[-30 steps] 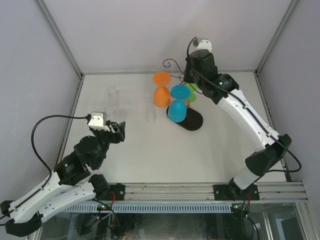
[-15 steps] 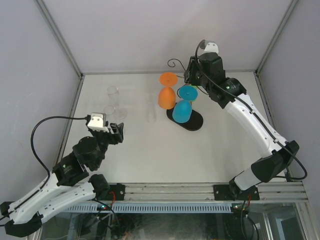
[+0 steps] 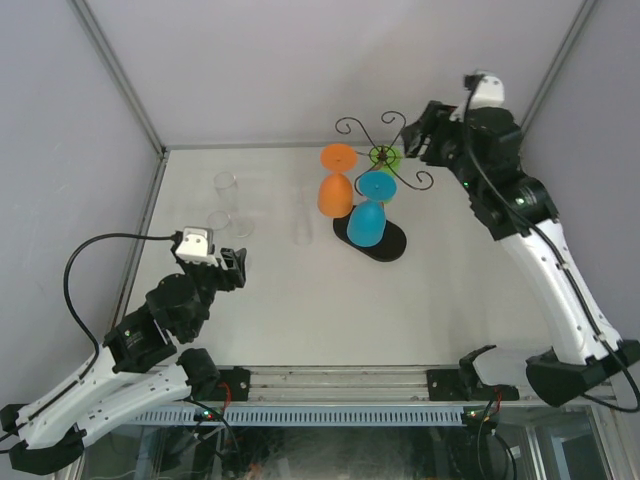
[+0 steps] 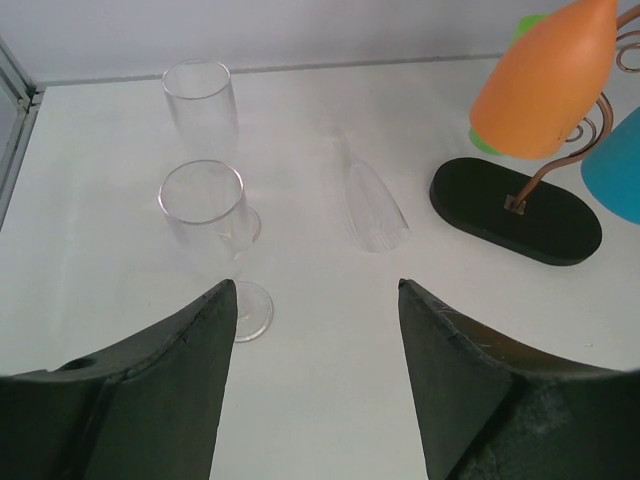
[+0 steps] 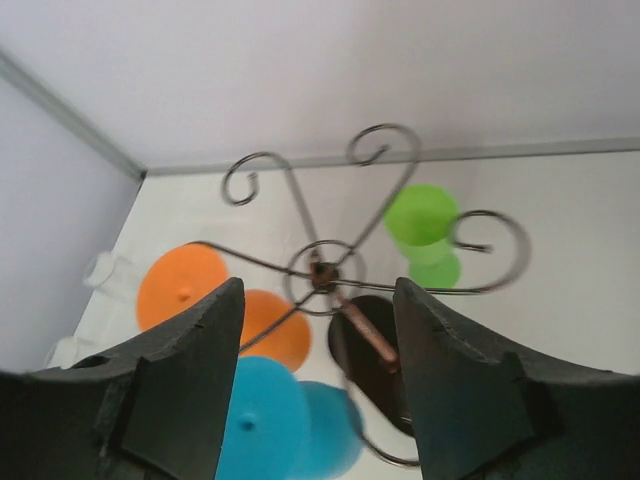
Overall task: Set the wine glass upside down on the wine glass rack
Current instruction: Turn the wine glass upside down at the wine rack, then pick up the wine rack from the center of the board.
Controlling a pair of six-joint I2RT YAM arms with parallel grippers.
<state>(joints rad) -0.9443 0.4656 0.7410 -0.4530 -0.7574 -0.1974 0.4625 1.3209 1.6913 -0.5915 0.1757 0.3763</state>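
The wine glass rack point(image 3: 400, 170) stands on its black oval base point(image 3: 385, 245) at the back middle of the table. Three coloured wine glasses hang upside down from its scroll arms: orange point(image 3: 334, 196), blue point(image 3: 368, 222) and green point(image 3: 385, 158). In the right wrist view the green glass point(image 5: 421, 214) hangs foot up by the right scroll arm, beyond the hub point(image 5: 322, 274). My right gripper point(image 3: 420, 135) point(image 5: 318, 285) is open and empty, above and right of the rack. My left gripper point(image 3: 238, 264) point(image 4: 316, 290) is open and empty, high over the table left of centre.
Two clear glasses stand at the back left: a stemmed one point(image 4: 205, 215) and a taller one point(image 4: 200, 92) behind it. A clear flute point(image 4: 372, 205) lies on its side between them and the rack base point(image 4: 515, 210). Walls close the table at the back and sides.
My right gripper has opened and drawn back up and to the right, away from the rack; the green glass stays hanging there. The left arm has hardly moved.
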